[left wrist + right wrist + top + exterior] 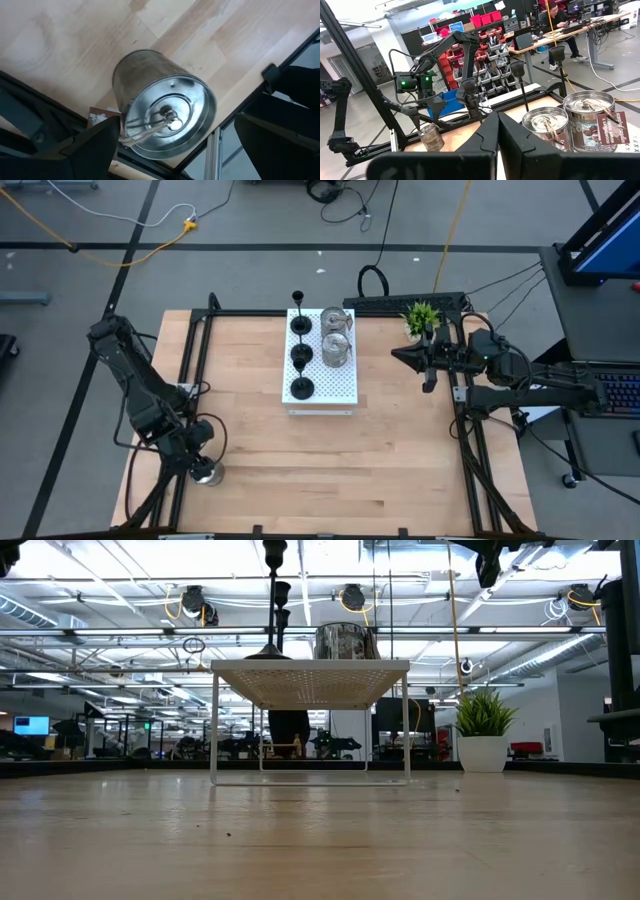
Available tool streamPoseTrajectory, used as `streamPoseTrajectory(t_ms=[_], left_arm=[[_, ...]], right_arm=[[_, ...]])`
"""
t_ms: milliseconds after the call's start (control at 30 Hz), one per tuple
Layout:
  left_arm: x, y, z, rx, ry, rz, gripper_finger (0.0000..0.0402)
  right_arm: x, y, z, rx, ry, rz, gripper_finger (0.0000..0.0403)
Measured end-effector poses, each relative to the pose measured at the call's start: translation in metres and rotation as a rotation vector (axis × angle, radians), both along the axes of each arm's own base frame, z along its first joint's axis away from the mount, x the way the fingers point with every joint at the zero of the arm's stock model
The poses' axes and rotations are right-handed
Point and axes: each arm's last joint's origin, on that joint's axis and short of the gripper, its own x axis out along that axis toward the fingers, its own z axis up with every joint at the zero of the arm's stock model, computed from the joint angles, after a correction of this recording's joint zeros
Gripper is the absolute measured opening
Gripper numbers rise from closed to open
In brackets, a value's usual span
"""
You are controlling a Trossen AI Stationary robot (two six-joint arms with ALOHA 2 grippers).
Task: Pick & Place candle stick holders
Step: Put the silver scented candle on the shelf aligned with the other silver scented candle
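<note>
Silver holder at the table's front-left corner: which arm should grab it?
Left. The left gripper sits right over that silver holder, fingers open on either side. The right gripper waits beside the potted plant, far across.

Lighting, as I read it from my station: even and bright over the table (300,460) in the high view, with soft, short shadows. Low view: ceiling strip lights (110,580) blow out to white glare; near tabletop blurred, the white perforated board (310,675) backlit. Left wrist view: a silver candle holder (165,117) carries dull reflections, my own dark fingers (95,150) soft-edged. Right wrist view: room well lit, near fingers (520,145) out of focus.
</note>
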Motion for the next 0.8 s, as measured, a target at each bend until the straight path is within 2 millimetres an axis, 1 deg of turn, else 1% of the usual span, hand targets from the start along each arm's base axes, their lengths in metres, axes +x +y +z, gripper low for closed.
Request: streamPoseTrajectory(t_ms=[200, 500, 600, 700, 800], left_arm=[[0.0019, -0.0026, -0.0043, 0.032, 0.007, -0.018, 0.0397], [0.0027, -0.0031, -0.0036, 0.029, -0.015, -0.039, 0.0397], [0.0035, -0.0026, -0.0036, 0.058, -0.059, -0.078, 0.0397], [0.0052, -0.0008, -0.0038, 0.064, -0.057, -0.053, 0.0397], [0.0047, 0.0034, -0.0053, 0.082, -0.008, 0.008, 0.0397]], right_arm=[[0.0015, -0.0011, -0.0009, -0.001, 0.007, -0.027, 0.0000], [0.0031, -0.0014, -0.0018, 0.002, 0.013, -0.026, 0.0000], [0.0032, -0.0014, -0.0019, 0.003, 0.014, -0.026, 0.0000], [0.0032, -0.0014, -0.0019, 0.003, 0.014, -0.026, 0.0000], [0.0032, -0.0014, -0.0019, 0.003, 0.014, -0.026, 0.0000]])
